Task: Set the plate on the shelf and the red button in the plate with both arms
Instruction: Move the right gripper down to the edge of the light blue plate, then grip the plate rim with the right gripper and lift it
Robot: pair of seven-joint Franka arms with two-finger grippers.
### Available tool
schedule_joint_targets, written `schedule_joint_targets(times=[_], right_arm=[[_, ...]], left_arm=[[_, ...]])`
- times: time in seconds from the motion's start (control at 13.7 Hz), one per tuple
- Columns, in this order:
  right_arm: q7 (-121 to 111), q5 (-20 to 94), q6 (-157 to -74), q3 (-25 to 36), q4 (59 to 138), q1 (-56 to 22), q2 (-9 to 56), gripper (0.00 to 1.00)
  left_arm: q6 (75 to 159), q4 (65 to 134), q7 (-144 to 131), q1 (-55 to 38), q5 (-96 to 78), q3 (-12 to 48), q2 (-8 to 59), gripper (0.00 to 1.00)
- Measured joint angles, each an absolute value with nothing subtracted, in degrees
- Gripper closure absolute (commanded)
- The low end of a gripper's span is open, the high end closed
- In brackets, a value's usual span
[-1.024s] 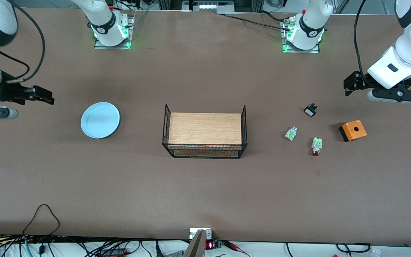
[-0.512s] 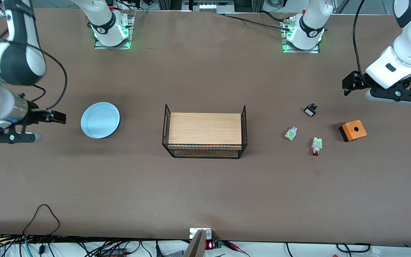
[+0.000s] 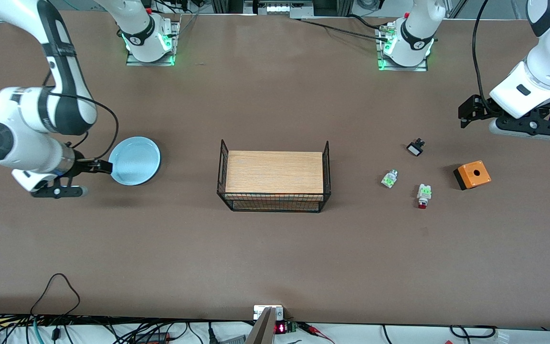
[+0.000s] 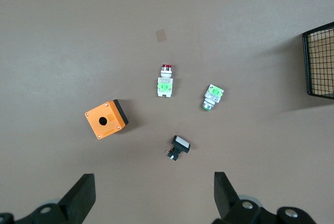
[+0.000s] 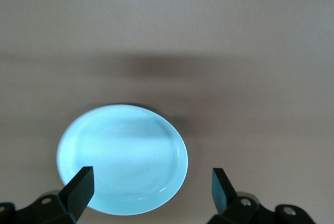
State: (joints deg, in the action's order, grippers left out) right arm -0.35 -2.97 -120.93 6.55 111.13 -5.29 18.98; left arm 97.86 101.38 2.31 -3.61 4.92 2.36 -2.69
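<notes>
The light blue plate (image 3: pixel 134 160) lies on the table toward the right arm's end; it also shows in the right wrist view (image 5: pixel 122 158). My right gripper (image 3: pixel 100 166) is open and empty, well above the table at the plate's rim. The red button (image 3: pixel 423 195), white with green clips and a red cap, lies toward the left arm's end; it also shows in the left wrist view (image 4: pixel 166 83). My left gripper (image 3: pixel 466 114) is open and empty, up in the air over bare table near the small parts.
A black wire basket (image 3: pixel 273 204) with a flat wooden bottom stands mid-table. Near the red button lie a similar white-green part (image 3: pixel 389 178), a black-and-white part (image 3: pixel 415 147) and an orange box with a hole (image 3: pixel 471 175).
My right arm has swung in from the table's end and come down, bringing its gripper up to the plate's rim. My left arm has barely moved.
</notes>
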Motion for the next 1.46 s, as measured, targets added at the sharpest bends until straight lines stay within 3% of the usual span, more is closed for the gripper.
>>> schedule_joint_targets(times=[0.29, 0.88, 1.32, 1.39, 1.46], right_arm=[[-2.04, -3.22, -128.32, 6.85, 119.56, -1.39, 18.9, 0.0], [-3.62, -3.23, -136.58, 6.8, 129.01, 0.01, 18.96, 0.0], [-5.78, -3.24, -137.49, 6.81, 129.9, 0.96, 20.84, 0.09], [-5.79, -3.24, -137.91, 6.8, 129.9, 0.97, 21.33, 0.13], [-5.79, -3.24, -138.26, 6.8, 129.9, 0.97, 21.76, 0.24]], left_arm=[[97.86, 101.31, 2.31, -3.61, 4.92, 2.47, -2.68, 0.0], [97.86, 101.26, 2.31, -3.61, 4.92, 2.67, -2.68, 0.0], [97.61, 101.26, 2.31, -3.61, 4.92, 2.7, -2.68, 0.0], [97.6, 101.25, 2.31, -3.61, 4.92, 2.72, -2.68, 0.0], [97.59, 101.24, 2.31, -3.61, 4.92, 2.74, -2.68, 0.0]])
